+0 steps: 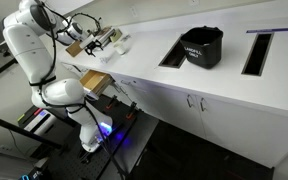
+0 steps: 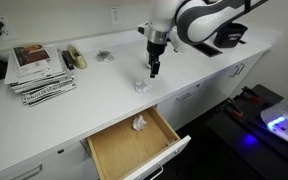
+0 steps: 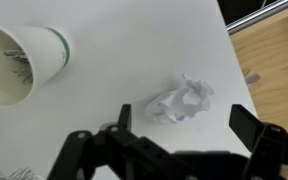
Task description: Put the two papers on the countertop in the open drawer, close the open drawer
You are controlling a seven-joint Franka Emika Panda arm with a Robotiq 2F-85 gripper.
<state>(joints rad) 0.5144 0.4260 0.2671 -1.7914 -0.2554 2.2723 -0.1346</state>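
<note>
**— Which step are you on?**
— The second paper. My claw (image 3: 182, 128) is spread wide with nothing in it. It hangs over the crumpled ball (image 3: 184, 99) on the desk (image 3: 114, 40), and as far as I can tell it isn't touching it. The first ball (image 2: 139, 123) lies in the drawer (image 2: 114, 150), toward the back.

**— And next?**
— My judgement is to go straight down with a finger on either side and pinch softly, since the ball looks light and easy to crush. Then I'd carry it to the drawer, drop it in and push the front shut.

**— Do the views differ?**
— Yes. The wrist view shows the fingers framing the ball, with a paper cup (image 3: 19, 62) near it and a strip of drawer wood at the right edge, but it shows only a bit of the first ball. An exterior view shows both balls and the whole open drawer, with a stack of magazines (image 2: 39, 72) farther along. Both exterior views take in the black bin (image 1: 202, 46) far down the desk, and in one of them I can't read the claw's opening.
</note>
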